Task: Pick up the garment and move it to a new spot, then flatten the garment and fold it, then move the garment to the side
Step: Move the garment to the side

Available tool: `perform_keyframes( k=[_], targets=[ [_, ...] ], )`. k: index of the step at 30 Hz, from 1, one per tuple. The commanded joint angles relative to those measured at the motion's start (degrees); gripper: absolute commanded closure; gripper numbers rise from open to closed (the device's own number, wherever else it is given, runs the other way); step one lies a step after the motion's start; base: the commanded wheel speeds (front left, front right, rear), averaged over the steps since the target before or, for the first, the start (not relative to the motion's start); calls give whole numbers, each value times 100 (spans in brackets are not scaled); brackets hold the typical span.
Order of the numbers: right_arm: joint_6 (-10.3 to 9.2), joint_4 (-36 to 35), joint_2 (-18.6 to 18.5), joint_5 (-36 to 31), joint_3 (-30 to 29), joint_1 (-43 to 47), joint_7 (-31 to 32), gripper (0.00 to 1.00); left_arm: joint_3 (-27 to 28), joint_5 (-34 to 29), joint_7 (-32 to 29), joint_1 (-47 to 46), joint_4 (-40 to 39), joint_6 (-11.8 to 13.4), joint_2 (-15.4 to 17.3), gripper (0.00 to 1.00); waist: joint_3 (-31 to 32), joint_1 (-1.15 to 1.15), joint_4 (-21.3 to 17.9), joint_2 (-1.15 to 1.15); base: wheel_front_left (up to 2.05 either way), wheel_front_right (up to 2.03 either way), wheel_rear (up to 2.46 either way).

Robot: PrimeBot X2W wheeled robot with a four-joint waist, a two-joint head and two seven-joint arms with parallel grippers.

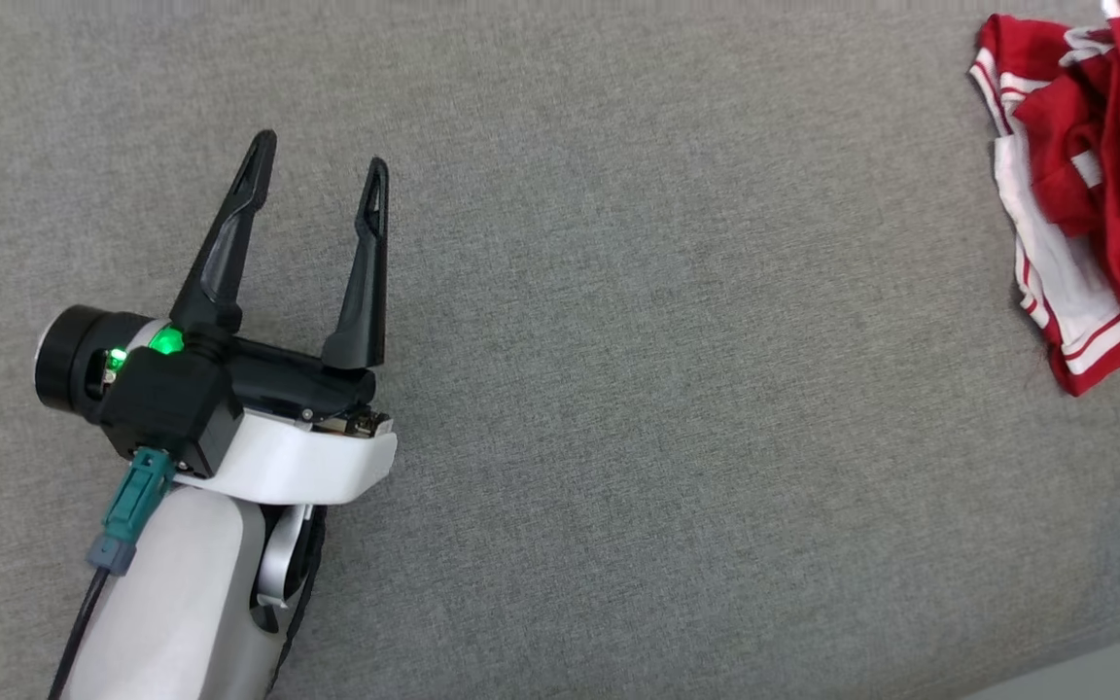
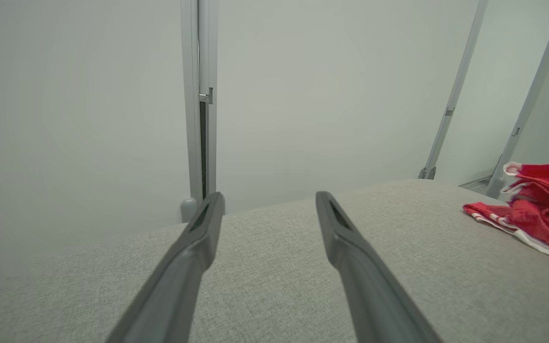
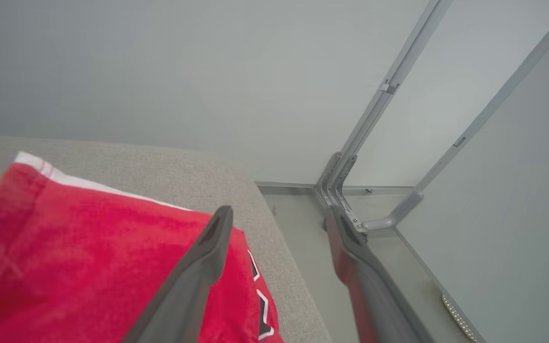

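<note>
Head view: left end effector (image 1: pixel 321 151) is open over the grey fabric counter (image 1: pixel 667 389), well apart from the crumpled red-and-white jersey (image 1: pixel 1104 194) at the upper right. Left wrist view: its fingers stand spread and empty, the jersey lying at far right. Right wrist view: right end effector (image 3: pixel 279 211) is open, its fingers apart above the jersey near the counter's edge.
</note>
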State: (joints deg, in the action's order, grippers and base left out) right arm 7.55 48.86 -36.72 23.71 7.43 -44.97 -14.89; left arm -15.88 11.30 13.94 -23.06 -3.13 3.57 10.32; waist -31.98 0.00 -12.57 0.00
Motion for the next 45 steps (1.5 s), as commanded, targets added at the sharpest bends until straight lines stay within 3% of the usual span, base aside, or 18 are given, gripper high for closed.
perform_keyframes(
  k=[1, 9, 13, 20, 27, 32, 45],
  targets=[
    [-12, -315, 131, -131, -166, 256, -27, 0, 13, 52, 38, 113, 57, 30, 5, 0, 329, 0, -6, 0, 0, 0, 0],
    [-12, -1793, 747, -607, -659, 1263, -30, 0, 175, 205, 98, 489, 217, 142, -77, 0, 929, 0, 169, 0, 0, 0, 0],
    [-12, -2692, 1233, -878, -713, 1845, 43, 0, 343, 299, 116, 713, 264, 223, -111, 0, 1163, 0, 356, 0, 0, 0, 0],
    [-12, -4067, 2054, -1272, -742, 2794, 441, 0, 634, 400, 125, 1081, 230, 370, -256, 0, 1495, 0, 974, 0, 0, 0, 0],
    [-12, -4911, 2761, -1440, -760, 3686, 771, 0, 1107, 432, 127, 1561, 280, 490, -408, 0, 1907, 0, 1657, 0, 0, 0, 0],
    [-12, -5146, 2918, -1514, -743, 4102, 933, 0, 1263, 360, 128, 1937, 338, 403, -434, 0, 2204, 0, 1763, 0, 0, 0, 0],
    [-12, -5444, 3010, -1571, -766, 4964, 1232, 0, 1016, 167, 43, 2687, 545, 197, -238, 0, 2859, 0, 1620, 0, 0, 0, 0]
  ],
)
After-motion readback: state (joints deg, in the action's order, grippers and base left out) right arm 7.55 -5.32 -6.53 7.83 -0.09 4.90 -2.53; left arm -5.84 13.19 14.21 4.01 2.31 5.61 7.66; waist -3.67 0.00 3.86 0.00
